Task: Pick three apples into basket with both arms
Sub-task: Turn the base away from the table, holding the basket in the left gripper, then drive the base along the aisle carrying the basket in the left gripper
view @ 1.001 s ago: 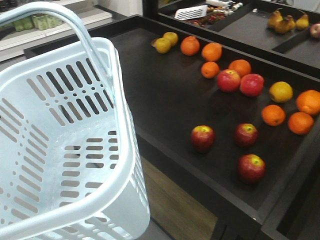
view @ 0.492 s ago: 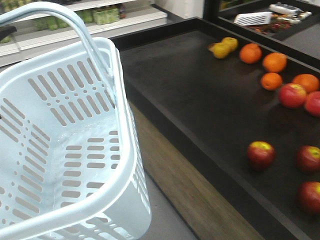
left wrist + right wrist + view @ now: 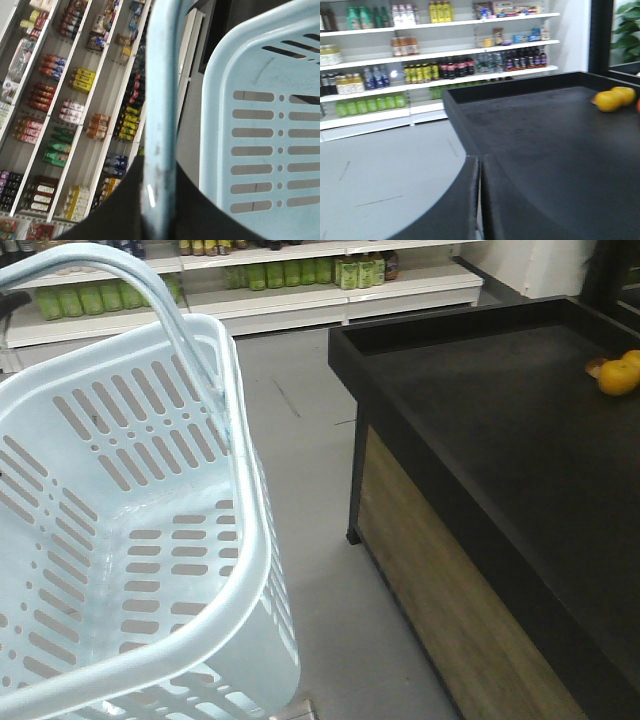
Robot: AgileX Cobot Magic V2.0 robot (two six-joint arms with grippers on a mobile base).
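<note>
The pale blue basket (image 3: 250, 540) fills the left of the front view, empty inside, with its hoop handle (image 3: 170, 310) raised. In the left wrist view that handle (image 3: 161, 100) runs down between the black jaws of my left gripper (image 3: 157, 200), which is shut on it, and the slotted basket wall (image 3: 260, 140) is to the right. My right gripper (image 3: 480, 200) is shut with nothing in it, held over the grey floor by the corner of the black display table (image 3: 545, 130). The three apples are out of view.
The black rimmed display table (image 3: 500, 440) takes up the right side, with yellow fruit (image 3: 618, 375) at its far right edge, also seen as yellow fruit (image 3: 610, 100). Store shelves of bottles (image 3: 300, 275) line the back wall beyond grey floor (image 3: 320, 540).
The front view has swung left: the apples and oranges slid off the right edge, and the floor and store shelves came into sight. The basket keeps its place in the frame.
</note>
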